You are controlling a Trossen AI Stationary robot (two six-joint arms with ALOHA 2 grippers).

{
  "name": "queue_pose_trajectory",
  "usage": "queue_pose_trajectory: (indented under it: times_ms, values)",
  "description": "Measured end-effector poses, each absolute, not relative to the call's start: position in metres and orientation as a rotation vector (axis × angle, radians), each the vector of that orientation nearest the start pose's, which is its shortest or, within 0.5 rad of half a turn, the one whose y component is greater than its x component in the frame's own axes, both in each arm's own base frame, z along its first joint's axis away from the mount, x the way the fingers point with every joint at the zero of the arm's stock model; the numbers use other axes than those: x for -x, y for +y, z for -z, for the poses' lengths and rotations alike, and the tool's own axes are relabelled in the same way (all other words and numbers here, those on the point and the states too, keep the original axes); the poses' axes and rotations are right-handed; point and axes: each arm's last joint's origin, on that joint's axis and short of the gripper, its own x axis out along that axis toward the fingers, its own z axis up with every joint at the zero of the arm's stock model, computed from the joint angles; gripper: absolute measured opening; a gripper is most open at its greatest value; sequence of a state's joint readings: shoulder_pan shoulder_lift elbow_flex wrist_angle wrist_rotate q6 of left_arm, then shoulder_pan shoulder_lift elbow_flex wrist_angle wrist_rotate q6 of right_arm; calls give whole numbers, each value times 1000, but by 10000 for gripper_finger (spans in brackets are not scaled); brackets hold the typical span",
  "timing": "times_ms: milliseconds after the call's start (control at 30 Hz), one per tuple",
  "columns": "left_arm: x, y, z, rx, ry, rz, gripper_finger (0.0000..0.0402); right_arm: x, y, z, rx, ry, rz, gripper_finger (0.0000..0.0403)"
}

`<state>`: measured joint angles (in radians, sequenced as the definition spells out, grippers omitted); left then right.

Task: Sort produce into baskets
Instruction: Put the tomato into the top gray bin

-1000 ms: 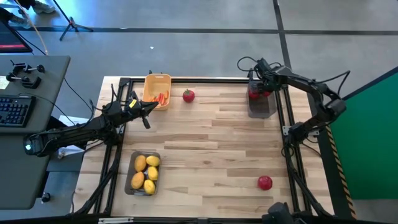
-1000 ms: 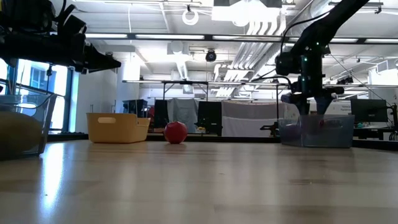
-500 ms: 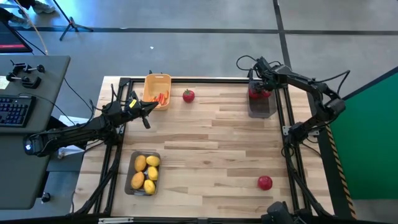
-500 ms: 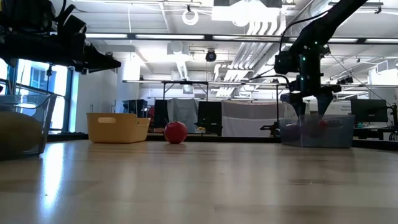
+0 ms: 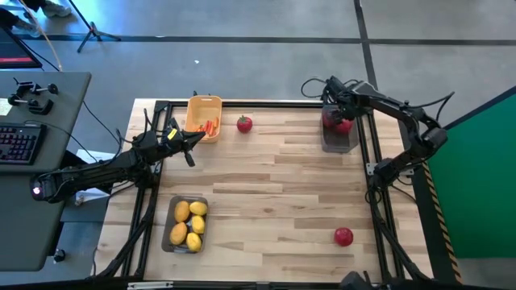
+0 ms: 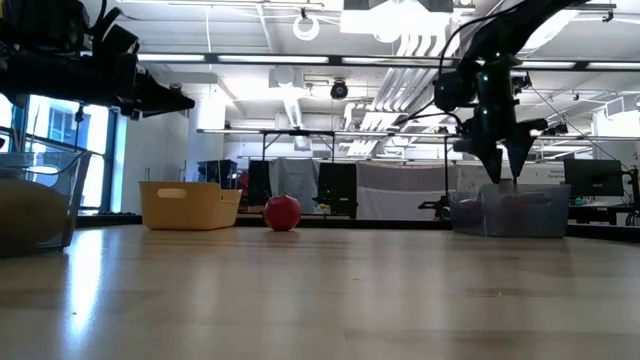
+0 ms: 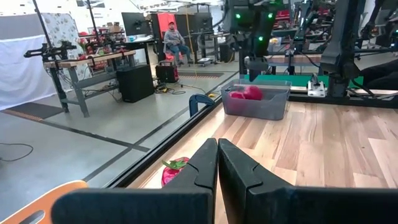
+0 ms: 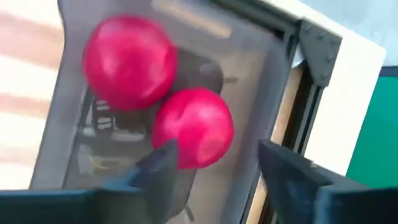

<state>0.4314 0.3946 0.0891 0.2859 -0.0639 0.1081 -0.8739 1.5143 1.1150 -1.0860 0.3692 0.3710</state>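
Your right gripper [image 6: 503,172] hangs w/ fingers apart, empty, directly over the grey tray [image 5: 339,138] at the table's far right edge; two red fruits [image 8: 186,124] lie in it just below the fingertips. Vs a sec ago it's risen clear of the tray rim. Left gripper [image 5: 190,143], fingers closed, waits beside the yellow basket [image 5: 203,107]. Loose red fruits [image 5: 244,123] and [image 5: 343,236]; the middle of the table [image 5: 274,185] lies bare.

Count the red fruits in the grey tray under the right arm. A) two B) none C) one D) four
A: the right wrist view shows two red fruits side by side in the grey tray, with the right gripper open above them.
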Motion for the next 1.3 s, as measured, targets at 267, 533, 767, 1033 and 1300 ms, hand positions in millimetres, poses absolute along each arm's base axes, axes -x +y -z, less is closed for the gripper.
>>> queue_pose_trajectory:
  times_ms: [267, 533, 767, 1033, 1300]
  values:
    - [-112, 54, -186, -102, 48, -494, 0, -164, -188, -210, -687, 1433, 1142, 12]
    - [-112, 54, -186, -102, 48, -494, 0, -163, -188, -200, -684, 1414, 1140, 26]
    - [-112, 54, -186, -102, 48, -494, 0, -161, -195, -208, -601, 1391, 1252, 2]
    - [-112, 54, -186, -102, 48, -494, 0, -168, -184, -214, -721, 1383, 1114, 0]
    - [-112, 54, -186, -102, 50, -494, 0, -157, -181, -195, -769, 1414, 1143, 0]
